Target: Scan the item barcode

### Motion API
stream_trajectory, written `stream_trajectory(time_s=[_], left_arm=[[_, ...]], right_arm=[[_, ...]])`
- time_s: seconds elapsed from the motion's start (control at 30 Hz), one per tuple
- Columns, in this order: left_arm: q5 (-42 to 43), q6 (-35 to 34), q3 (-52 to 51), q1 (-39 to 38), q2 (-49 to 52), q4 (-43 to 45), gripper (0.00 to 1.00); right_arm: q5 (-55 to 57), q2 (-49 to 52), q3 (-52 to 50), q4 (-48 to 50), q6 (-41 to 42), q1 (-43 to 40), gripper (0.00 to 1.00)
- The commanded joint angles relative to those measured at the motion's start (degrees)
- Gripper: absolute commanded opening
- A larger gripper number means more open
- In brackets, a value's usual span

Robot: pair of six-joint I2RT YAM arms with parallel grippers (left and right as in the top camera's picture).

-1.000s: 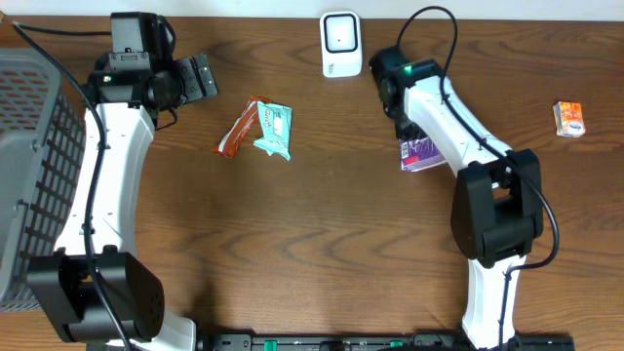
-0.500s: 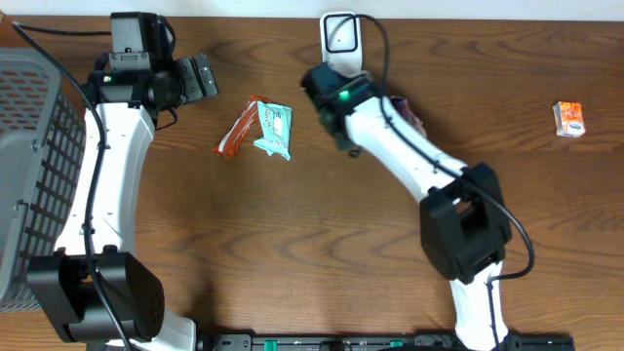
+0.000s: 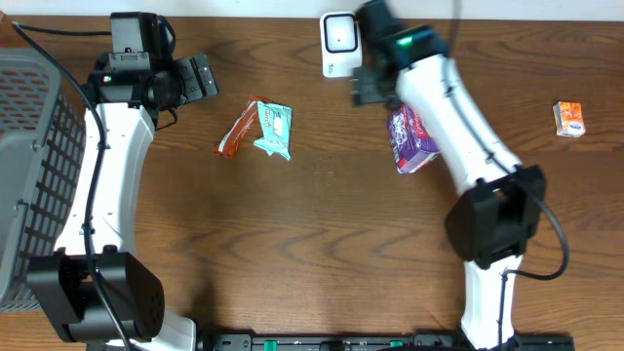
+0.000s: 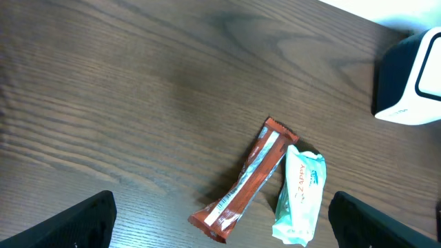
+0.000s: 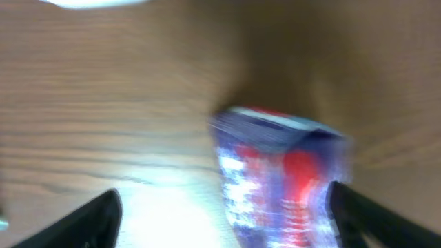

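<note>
While the right pincer gapes open, purple packet lies nearby, not held.

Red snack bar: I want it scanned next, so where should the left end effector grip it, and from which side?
Across its narrow width, near the end farther from the teal packet, coming straight down from above. The red snack bar lies flat and long, and the packet crowds its other end.

Overhead and left wrist views are evenly lit and sharp, except for the blurred right arm in the overhead view; right wrist view is motion-blurred.
</note>
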Motion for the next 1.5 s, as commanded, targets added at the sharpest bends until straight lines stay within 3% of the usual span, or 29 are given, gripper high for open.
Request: stream_trajectory(time_s=[0.0, 0.1, 0.27, 0.4, 0.7, 0.93, 1.17, 1.23, 1.33, 1.4, 1.47], left_arm=[[-0.5, 0.3, -0.1, 0.1, 0.5, 0.0, 0.98], [-0.5, 0.3, -0.1, 0.1, 0.5, 0.0, 0.98], [-0.5, 0.3, -0.1, 0.1, 0.5, 0.0, 0.98], [-0.5, 0.3, -0.1, 0.1, 0.5, 0.0, 0.98], [-0.5, 0.3, -0.1, 0.1, 0.5, 0.0, 0.98], [-0.5, 0.3, -0.1, 0.1, 0.5, 0.0, 0.98], [-0.5, 0.3, -0.1, 0.1, 0.5, 0.0, 0.98], [-0.5, 0.3, -0.1, 0.1, 0.5, 0.0, 0.98], [-0.5, 0.3, -0.1, 0.1, 0.5, 0.0, 0.98], [-0.5, 0.3, -0.1, 0.1, 0.5, 0.0, 0.98], [-0.5, 0.3, -0.1, 0.1, 0.5, 0.0, 0.98]], right_arm=[[-4.7, -0.4, -0.8, -3.3, -1.6, -5.4, 0.84], [-3.8, -0.4, -1.7, -4.3, -2.8, -8.9, 0.74], [-5.2, -0.4, -1.7, -4.5, -3.7, -14.5, 0.34], [-13.8, -0.4, -3.0, -4.3, -5.9, -17.1, 0.04], [-24.1, -0.3, -16.9, 5.2, -6.1, -14.5, 0.01], [-31.1, -0.5, -16.9, 7.8, -7.5, -10.2, 0.01], [-29.4, -0.5, -13.2, 7.8, -7.5, -7.2, 0.16], [-25.9, -0.5, -13.2, 7.9, -7.2, -7.2, 0.36], [-21.4, -0.5, -13.7, 7.7, -6.5, -7.6, 0.76], [-21.4, -0.5, -14.2, 7.8, -6.6, -7.6, 0.88], [-21.4, -0.5, -15.2, 7.9, -7.3, -7.6, 0.89]])
